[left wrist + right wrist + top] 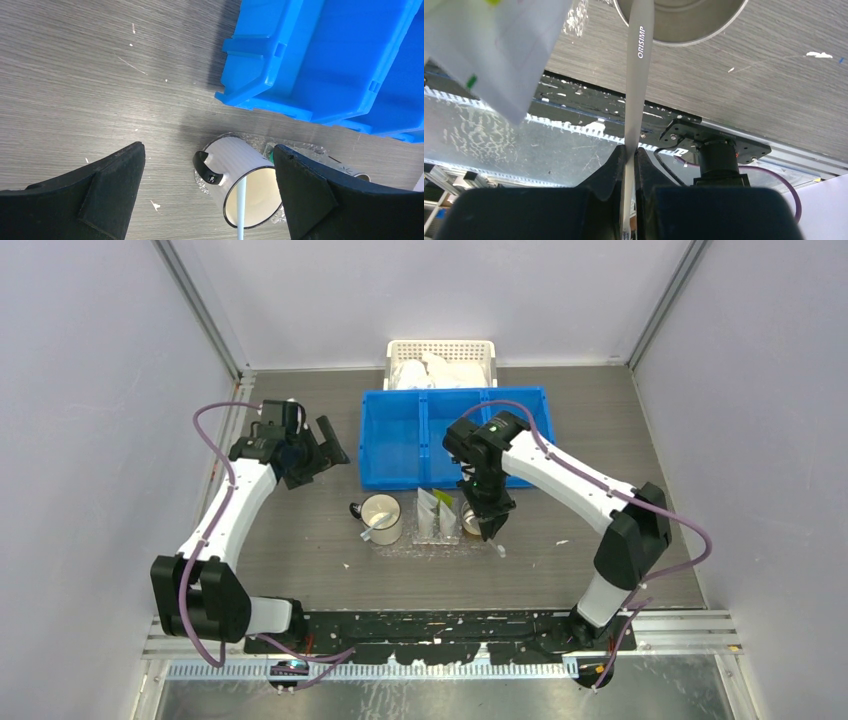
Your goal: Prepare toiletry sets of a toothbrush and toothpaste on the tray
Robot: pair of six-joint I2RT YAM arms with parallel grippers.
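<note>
Right end effector [630, 151] pinches one toothbrush [640, 65]; left end effector [207, 148] gapes wide.

— Where's the tray [432, 550]?
— Table centre. It's clear and glinting.
— Brushes?
— 1 light-blue toothbrush [241, 202] leans in the mug [382, 520] at the tray's 9 o'clock end. The second toothbrush [638, 75], printed ORISIMP, reaches the cup [684, 20] at 3 o'clock, pinched by the right gripper [630, 150].
— Toothpaste [437, 512]?
— White tubes stand upright between them.

Grey woodgrain table [300, 535]; pale walls [90, 390] (matte).
</note>
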